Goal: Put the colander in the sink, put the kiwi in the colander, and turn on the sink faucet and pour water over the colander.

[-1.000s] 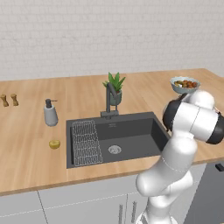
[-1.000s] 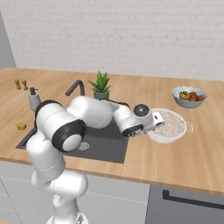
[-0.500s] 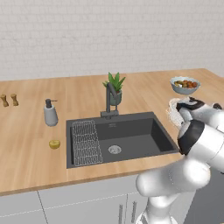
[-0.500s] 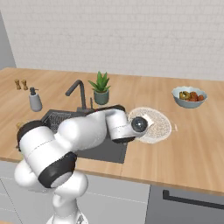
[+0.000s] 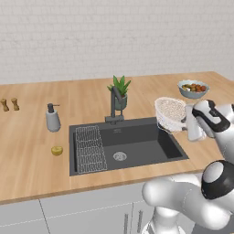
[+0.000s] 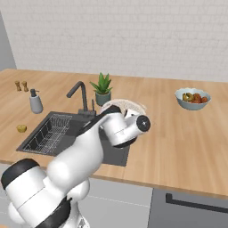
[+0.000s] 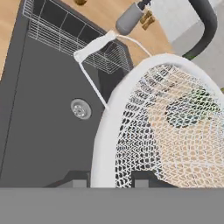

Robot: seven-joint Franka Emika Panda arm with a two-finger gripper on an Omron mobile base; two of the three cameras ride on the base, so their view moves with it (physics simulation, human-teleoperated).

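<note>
- Wooden counter [image 5: 32, 137] surrounds the sink [image 5: 137, 146].
- Gripper [image 5: 188, 129] is clamped on the colander [image 5: 170, 113] rim, holding it tilted above the sink's right edge.
- Earlier the colander sat farther right, over the counter.

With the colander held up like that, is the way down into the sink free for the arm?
Probably yes. The gripper is shut on the colander, which hangs tilted above the right edge of the sink. The basin below looks bare around the drain; the wire rack sits along the far left side.
</note>
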